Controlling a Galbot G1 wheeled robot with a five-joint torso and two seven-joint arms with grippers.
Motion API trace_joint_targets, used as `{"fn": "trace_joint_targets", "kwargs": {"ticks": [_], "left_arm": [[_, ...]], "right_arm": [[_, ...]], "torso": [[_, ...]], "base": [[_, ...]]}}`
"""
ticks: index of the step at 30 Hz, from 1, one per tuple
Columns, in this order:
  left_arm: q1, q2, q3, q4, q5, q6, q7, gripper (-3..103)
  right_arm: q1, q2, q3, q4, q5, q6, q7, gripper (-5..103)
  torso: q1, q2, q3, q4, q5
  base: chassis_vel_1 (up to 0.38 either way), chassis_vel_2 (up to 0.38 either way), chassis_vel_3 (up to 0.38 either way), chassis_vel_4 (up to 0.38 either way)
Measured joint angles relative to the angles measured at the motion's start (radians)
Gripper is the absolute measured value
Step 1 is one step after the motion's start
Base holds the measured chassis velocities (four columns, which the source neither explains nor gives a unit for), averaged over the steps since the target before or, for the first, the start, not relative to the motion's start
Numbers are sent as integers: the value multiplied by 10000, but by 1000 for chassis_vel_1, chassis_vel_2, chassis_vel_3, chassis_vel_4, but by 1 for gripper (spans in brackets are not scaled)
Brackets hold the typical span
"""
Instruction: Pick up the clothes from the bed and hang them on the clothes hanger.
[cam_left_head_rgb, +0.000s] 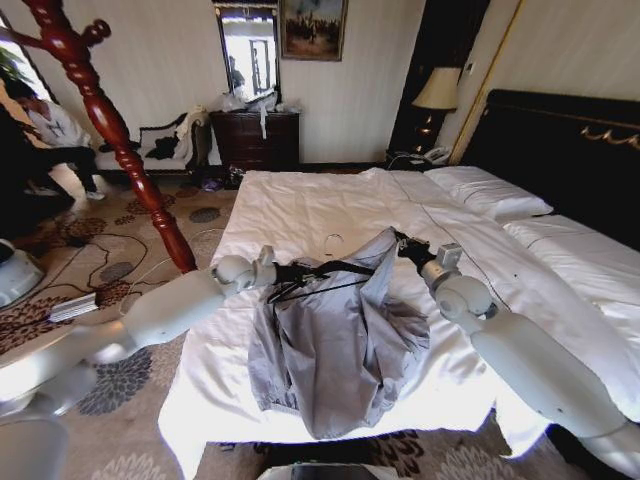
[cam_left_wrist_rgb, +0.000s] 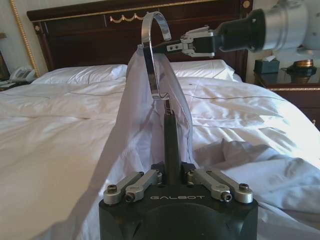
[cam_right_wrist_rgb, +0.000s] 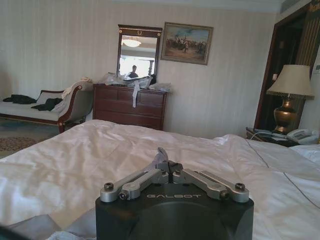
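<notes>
I have no containers in front of me; what carries everything is the bed (cam_left_head_rgb: 330, 205), its white duvet spread wide, pillows (cam_left_head_rgb: 490, 190) up by the black headboard (cam_left_head_rgb: 570, 140).

The shirt (cam_left_head_rgb: 340, 350) is draped over the clothes hanger (cam_left_head_rgb: 320, 272) and hangs down in wrinkled folds near the foot edge of the bed, its lower part bunched on the duvet. In my left wrist view the fabric (cam_left_wrist_rgb: 150, 110) rises in a peak over the hanger (cam_left_wrist_rgb: 171, 150), with the metal hook (cam_left_wrist_rgb: 152, 50) sticking out at the top.

My left gripper (cam_left_head_rgb: 268, 268) reaches in from the bed's left side. Its fingers (cam_left_wrist_rgb: 145, 180) are drawn together onto the black bar of the hanger, which runs straight up from between them, so I have a firm grip on it.

My right gripper (cam_left_head_rgb: 405, 243) comes in from the headboard side, at the shirt's collar end. From the left wrist view I see it (cam_left_wrist_rgb: 187, 45) just beside the hook, touching the top of the fabric. In my right wrist view the fingers (cam_right_wrist_rgb: 150, 177) are pulled in close, tips meeting; I see a sliver of grey between them but cannot tell whether it is cloth or metal.

A reddish wooden coat stand (cam_left_head_rgb: 110, 120) stands off the bed's left side.
</notes>
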Motion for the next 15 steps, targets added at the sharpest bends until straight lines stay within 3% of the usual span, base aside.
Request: {"fn": "trace_joint_targets", "kwargs": {"ticks": [4,15], "left_arm": [[-386,-681,189,956,157,-30,-31,15],[-570,-825,484,1282,184,-47,-41,15]], "right_arm": [[-115,-25,93,227,162,-49,0,0],[-198,-314,386,680,615,-166,66,0]], "torso": [[0,0,0,4,-2],[-1,0,-1,3,-3]], "base": [[0,0,0,0],[0,0,0,0]]}}
